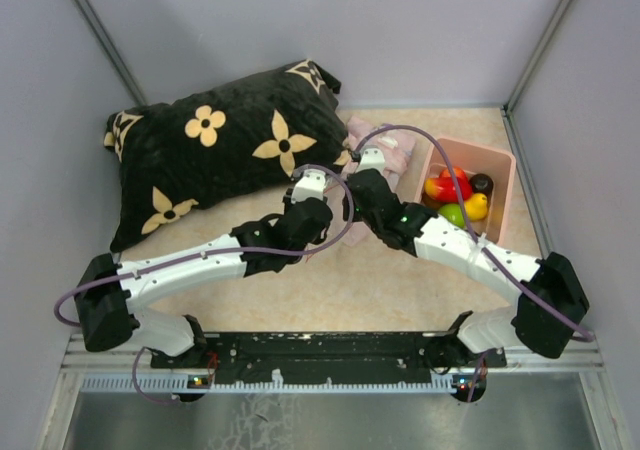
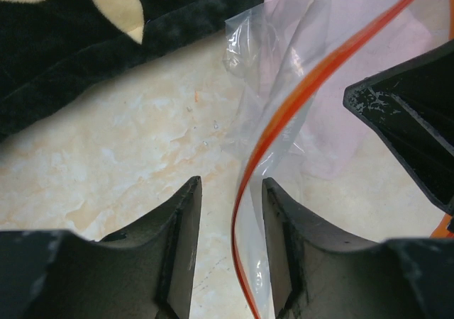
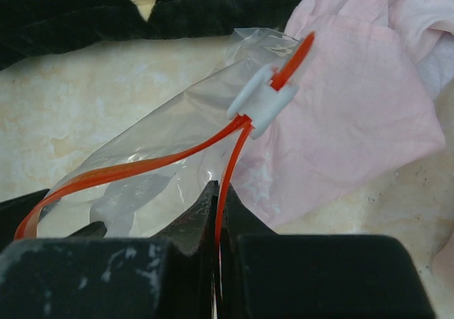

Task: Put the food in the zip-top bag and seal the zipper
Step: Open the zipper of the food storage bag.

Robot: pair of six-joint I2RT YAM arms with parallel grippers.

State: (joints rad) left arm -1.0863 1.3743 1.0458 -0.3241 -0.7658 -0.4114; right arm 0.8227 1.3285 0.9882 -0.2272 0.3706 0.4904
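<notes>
Beige tabletop (image 2: 106, 156), pillow (image 1: 220, 150) close — right tool (image 3: 216, 204) tight on zipper (image 3: 142, 164), left tool (image 2: 230, 188) half-wide astride it.

Black flower-patterned plush pillow (image 1: 220, 150): rear left. Pink plastic bin (image 1: 500, 185): right, containing glossy toy fruits (image 1: 455, 192). Pale pink cloth (image 1: 385, 160): between them. Clear crinkly plastic zip-top bag (image 3: 177, 142): just left of cloth.

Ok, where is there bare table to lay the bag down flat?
Widest bare table is the near patch bounded by left arm, right arm and base rail. A thin strip runs between pillow and left arm. Crowded: between pillow and pink bin, where left claw, right claw, bag and pink cloth meet.
</notes>
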